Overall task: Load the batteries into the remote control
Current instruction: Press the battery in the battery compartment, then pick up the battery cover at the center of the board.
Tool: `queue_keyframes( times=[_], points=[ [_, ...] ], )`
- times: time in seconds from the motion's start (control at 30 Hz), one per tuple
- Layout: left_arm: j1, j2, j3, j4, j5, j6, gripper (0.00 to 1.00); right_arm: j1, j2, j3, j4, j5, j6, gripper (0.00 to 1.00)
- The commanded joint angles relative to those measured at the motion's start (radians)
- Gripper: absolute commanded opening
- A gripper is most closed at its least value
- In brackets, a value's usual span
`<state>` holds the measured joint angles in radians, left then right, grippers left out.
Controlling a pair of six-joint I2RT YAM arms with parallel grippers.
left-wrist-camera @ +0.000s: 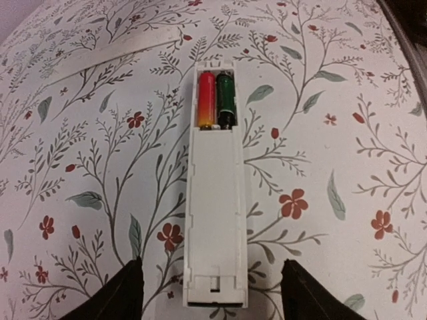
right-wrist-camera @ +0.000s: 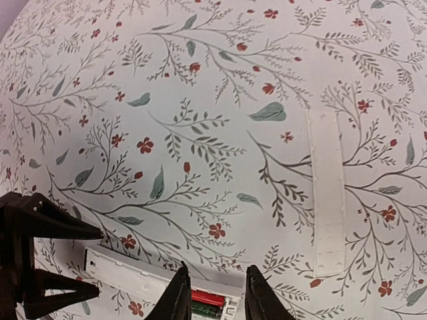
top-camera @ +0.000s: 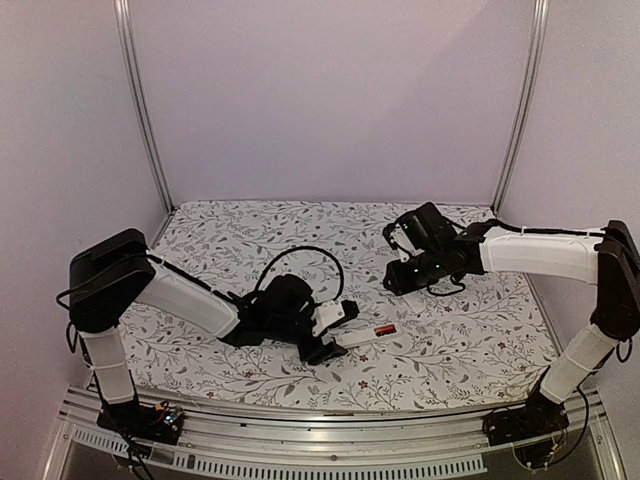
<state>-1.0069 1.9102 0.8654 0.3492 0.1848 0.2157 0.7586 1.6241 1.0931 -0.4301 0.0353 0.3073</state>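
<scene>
Black wedge-shaped fingers (left-wrist-camera: pixel 127 297) of the left gripper (left-wrist-camera: pixel 213 297) stood spread wide, clear of the near end of the slim white plastic remote control (left-wrist-camera: pixel 213 213) lying on matte floral cloth (left-wrist-camera: pixel 333 133). In its far slot a glossy red-orange battery (left-wrist-camera: pixel 206 100) lay beside a dark green-black battery (left-wrist-camera: pixel 225 100). Its arm (top-camera: pixel 540 255) stretched level, the right gripper (right-wrist-camera: pixel 215 295) hung above that end, fingers narrowly parted on nothing — a thin white cover strip (right-wrist-camera: pixel 327 200) lay apart.
</scene>
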Motion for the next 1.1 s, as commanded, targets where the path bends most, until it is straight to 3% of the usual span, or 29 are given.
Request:
queue_keyframes(
  times=[0.0,0.13,0.3,0.5,0.77,1.07],
  points=[
    [0.010,-0.099,0.013,0.011,0.010,-0.026,0.76,-0.106,0.003,0.071,-0.038,0.092,-0.080,0.33],
    [0.018,-0.189,-0.022,0.061,-0.004,-0.069,0.86,-0.158,0.093,0.183,-0.033,0.141,-0.127,0.35],
    [0.051,-0.289,-0.070,0.078,-0.064,-0.146,0.91,-0.181,0.250,0.307,-0.033,0.136,-0.226,0.21],
    [0.097,-0.362,-0.131,0.079,-0.063,-0.265,0.99,-0.197,0.403,0.417,-0.033,0.086,-0.288,0.21],
    [0.133,-0.356,-0.153,0.105,-0.064,-0.323,1.00,-0.208,0.524,0.454,-0.040,0.063,-0.289,0.23],
    [0.139,-0.320,-0.107,0.076,-0.037,-0.304,1.00,-0.209,0.548,0.444,-0.045,0.034,-0.285,0.20]
  ],
)
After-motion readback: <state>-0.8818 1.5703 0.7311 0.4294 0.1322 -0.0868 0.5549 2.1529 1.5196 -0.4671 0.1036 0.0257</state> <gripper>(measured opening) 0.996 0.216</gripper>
